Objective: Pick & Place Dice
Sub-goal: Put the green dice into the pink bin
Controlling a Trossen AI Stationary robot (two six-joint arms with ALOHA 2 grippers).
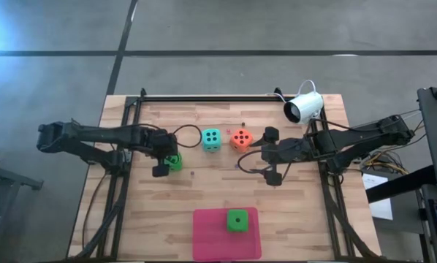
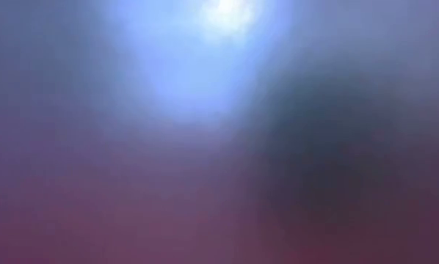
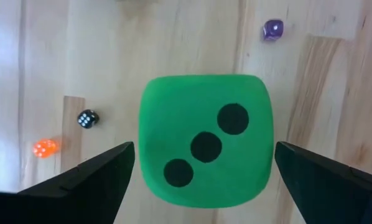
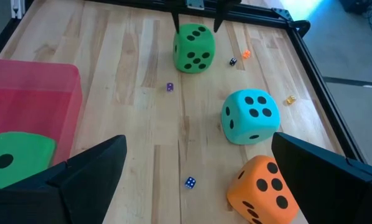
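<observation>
Left gripper (image 1: 163,158), fingers spread, is hovering above a soft matte green die (image 3: 204,147) with rounded corners on the plank table (image 1: 204,190). Right gripper (image 1: 271,156), fingers spread, is hovering beside the orange-red die (image 1: 240,138). A teal die (image 1: 212,139) is sitting alongside; a second green die (image 1: 237,220) is resting in the pink bin (image 1: 213,237).

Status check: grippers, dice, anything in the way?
Left gripper open, above green die. Right gripper open beside orange die. One green die in pink bin. Nothing blocking.

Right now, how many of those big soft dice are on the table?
4. One bright green foam die sits in the pink bin; another green die lies below the open left gripper's fingers; the teal die and orange-red die sit mid-table.
</observation>
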